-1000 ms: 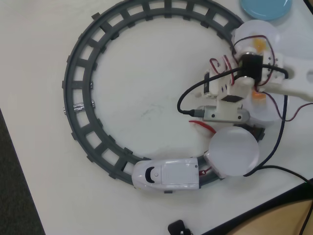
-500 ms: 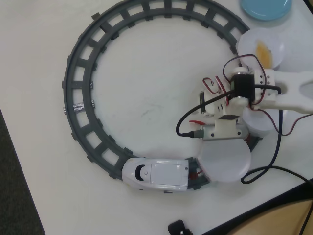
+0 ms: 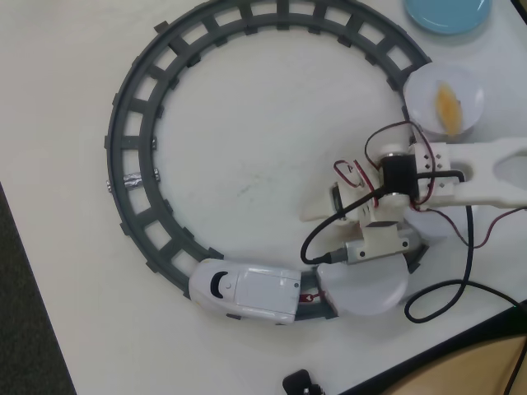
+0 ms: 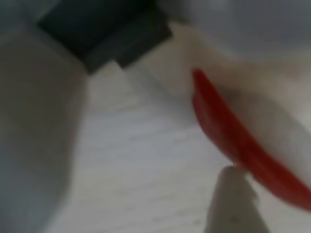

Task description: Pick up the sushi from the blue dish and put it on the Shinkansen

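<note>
The grey ring track (image 3: 156,123) carries the white streamlined toy Shinkansen (image 3: 247,290), and my white arm (image 3: 494,174) reaches in from the right of the overhead view. My gripper (image 3: 317,210) hangs beside the train's white round plate (image 3: 366,290). The light-blue plastic dish (image 3: 449,12) sits well apart, top right. The small red-topped sushi (image 4: 233,141) looks loose beside one fingertip of my open jaws in the blurry wrist view; I judge it could slip onto the table if I pick it up and let go before I am over the plate.

Honestly there's nothing to read here, no text, labels, brand names or numbers anywhere in either view. The Shinkansen (image 3: 244,292) has a plain white shell with just a black round mark on its nose, no lettering. The blue dish (image 3: 447,14) is blank too, and the wrist view is way too blurry anyway.
</note>
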You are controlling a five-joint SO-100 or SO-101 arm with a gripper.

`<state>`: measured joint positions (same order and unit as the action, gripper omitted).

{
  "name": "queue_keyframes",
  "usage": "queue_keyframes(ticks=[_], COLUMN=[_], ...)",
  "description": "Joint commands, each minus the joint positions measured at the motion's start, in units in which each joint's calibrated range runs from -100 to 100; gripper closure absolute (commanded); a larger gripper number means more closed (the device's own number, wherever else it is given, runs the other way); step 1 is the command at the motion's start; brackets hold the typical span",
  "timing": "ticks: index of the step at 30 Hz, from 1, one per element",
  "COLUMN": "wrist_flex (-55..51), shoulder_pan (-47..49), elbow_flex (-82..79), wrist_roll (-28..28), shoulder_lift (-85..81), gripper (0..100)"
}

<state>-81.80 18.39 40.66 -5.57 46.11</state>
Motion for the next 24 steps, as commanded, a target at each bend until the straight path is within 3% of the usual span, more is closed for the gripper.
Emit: queue_keyframes(ticks=[1,6,19,24], wrist_flex=[0.03,-2.71,-7.93,-7.16], shoulder_pan=[0.18,-0.44,-0.44,-0.44], elbow_flex=[3.51,3.42,2.97,2.97], wrist_roll=[-0.83,-0.83,-0.72,-0.41], shoulder_lift=[-0.05,-0.13,0.7,0.7], gripper=[65,68,98,98])
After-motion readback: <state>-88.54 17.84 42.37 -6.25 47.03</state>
